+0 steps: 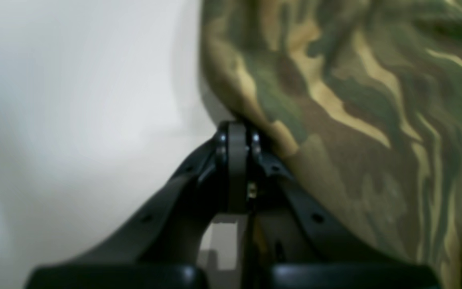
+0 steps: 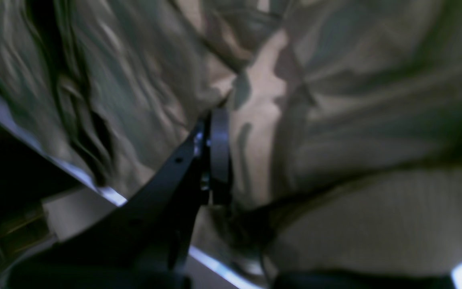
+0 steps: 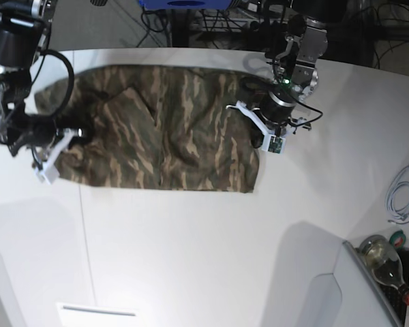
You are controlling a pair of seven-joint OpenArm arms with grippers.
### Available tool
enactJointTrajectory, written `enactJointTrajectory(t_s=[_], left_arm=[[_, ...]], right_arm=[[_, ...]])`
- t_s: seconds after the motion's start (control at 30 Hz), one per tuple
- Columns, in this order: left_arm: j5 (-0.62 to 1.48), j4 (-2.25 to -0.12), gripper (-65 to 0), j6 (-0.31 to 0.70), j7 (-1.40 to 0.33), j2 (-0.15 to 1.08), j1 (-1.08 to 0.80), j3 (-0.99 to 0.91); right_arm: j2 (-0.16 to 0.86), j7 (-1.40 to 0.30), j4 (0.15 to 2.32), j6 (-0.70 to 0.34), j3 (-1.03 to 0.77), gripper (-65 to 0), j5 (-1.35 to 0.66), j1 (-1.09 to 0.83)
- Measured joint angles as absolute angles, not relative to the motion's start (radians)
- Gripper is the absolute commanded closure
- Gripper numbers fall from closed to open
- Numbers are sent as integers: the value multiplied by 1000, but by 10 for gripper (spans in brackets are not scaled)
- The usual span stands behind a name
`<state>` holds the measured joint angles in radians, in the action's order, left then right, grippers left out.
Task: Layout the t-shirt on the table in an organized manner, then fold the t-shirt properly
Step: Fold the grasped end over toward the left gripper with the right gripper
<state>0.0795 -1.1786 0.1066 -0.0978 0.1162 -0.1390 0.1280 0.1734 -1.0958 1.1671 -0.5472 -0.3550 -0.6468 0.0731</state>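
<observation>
The shirt (image 3: 163, 129) lies spread across the far half of the desk (image 3: 211, 259), its long axis running side to side in the base view, mostly flat but with a folded-over flap and wrinkles on the side toward the right arm.

The left claw (image 1: 237, 134) sits at the shirt's edge on the base view's right. Its jaws are pressed together right where the camouflage hem meets them, so it appears to be pinching that edge, with bare desk (image 1: 74, 120) to one side and cloth (image 1: 355, 120) to the other.

The right claw (image 2: 215, 156) is at the opposite end, buried in bunched fabric (image 2: 335, 100). Only one finger (image 2: 219, 152) shows clearly, with cloth against it, but it most likely grips the fabric.

With the arms at opposite ends of the long axis, the cloth lies between them. Drawing them apart along that axis would likely pull out the wrinkles. The right arm is nearer the rumpled flap, so smoothing that part probably falls to it.
</observation>
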Motion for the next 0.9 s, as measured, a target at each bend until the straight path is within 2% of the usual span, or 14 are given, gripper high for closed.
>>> enactJointTrajectory(t_s=[0.07,0.37,0.67,0.8,0.9], left_arm=[[79,-1179,0,104,-99,97,-139,136],[83,-1177,0,120,-127,72,-113,229],[83,-1178,0,119,-126,69,-114,230],[83,-1180,0,119,-127,69,-114,230],[83,-1180,0,119,-127,69,-114,230]], right_arm=[[172,-1107,1201,-469,-307,-3,-645,85],[130,-1149,1529,-267,-176,-3,-683,19],[35,-1248,1661,-178,-159,-3,-688,4],[7,-1243,1660,-152,-108,-3,-690,-1],[0,-1180,1652,-134,-49,-3,-688,-3]])
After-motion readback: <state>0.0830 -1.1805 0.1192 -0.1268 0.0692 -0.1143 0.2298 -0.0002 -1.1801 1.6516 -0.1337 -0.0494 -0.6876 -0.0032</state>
